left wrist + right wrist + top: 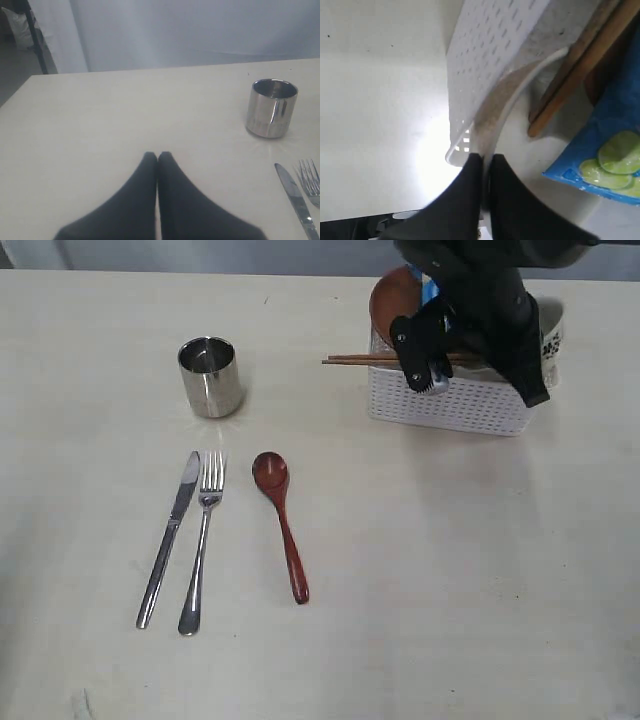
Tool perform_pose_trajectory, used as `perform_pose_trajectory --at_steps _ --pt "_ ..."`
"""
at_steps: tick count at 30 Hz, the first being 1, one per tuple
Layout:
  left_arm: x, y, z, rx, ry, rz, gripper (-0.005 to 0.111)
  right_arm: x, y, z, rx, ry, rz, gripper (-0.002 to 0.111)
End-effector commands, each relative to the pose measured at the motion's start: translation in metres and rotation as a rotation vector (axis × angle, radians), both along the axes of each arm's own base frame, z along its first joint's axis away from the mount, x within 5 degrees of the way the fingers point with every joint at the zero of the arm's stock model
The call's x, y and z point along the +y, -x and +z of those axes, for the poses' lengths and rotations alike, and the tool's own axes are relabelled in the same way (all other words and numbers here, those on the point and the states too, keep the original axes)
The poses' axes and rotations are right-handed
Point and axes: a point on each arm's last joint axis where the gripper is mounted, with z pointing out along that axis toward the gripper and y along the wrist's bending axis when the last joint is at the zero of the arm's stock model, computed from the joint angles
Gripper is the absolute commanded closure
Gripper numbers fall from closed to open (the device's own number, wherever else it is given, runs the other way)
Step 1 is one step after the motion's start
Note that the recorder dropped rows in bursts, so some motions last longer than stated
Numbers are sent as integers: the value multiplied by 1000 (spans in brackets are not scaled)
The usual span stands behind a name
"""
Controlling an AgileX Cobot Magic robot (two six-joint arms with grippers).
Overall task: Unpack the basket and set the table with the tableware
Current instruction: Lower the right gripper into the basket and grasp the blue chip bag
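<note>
Exterior view gives you the table (450,590) with the steel cup (210,375) standing upright and, nearer the camera, the knife (168,545), the fork (200,550) and the wooden spoon (283,530) lying side by side, apart from one another. The basket (450,405) sits toward the far right of the table, with the chopsticks (350,359) poking out over its left rim and the brown plate (388,300) standing on edge inside. Your right gripper (484,159) reaches into the basket's right part. In the right wrist view its fingers are pinched onto the thin curved rim of what looks like the off-white bowl (545,190), which lies against the perforated wall beside the chopsticks and the blue bag (605,160). Your left gripper (157,156) is out of the exterior view. Its wrist view shows the fingers pressed together with nothing between them, over bare table well away from the cup.
</note>
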Motion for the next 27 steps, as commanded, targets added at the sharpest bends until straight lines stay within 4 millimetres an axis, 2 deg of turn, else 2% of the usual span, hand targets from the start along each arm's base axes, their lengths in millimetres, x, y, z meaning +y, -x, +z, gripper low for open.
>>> perform_pose_trajectory --at_steps 1,5,9,11,12,14,15,20,27 --pt "0 0 -1 0 4 2 107 0 -2 -12 35 19 -9 109" --pt "0 0 -1 0 4 2 107 1 -3 -22 47 27 -23 109" --pt "0 0 -1 0 4 2 107 2 -4 -23 -42 -28 -129 108" --pt "0 0 -1 0 4 2 107 3 -5 -24 -46 -38 -124 95" --pt "0 0 -1 0 4 2 107 3 -6 -23 -65 -45 -135 76" --pt "0 0 -1 0 4 2 107 3 -6 -23 -84 -49 -153 53" --pt "0 0 -1 0 4 2 107 3 -6 -23 -87 -50 -156 49" --pt "0 0 -1 0 4 2 107 3 -6 -21 -147 -80 -227 48" --pt "0 0 -1 0 4 2 107 7 -8 5 -332 -283 -333 48"
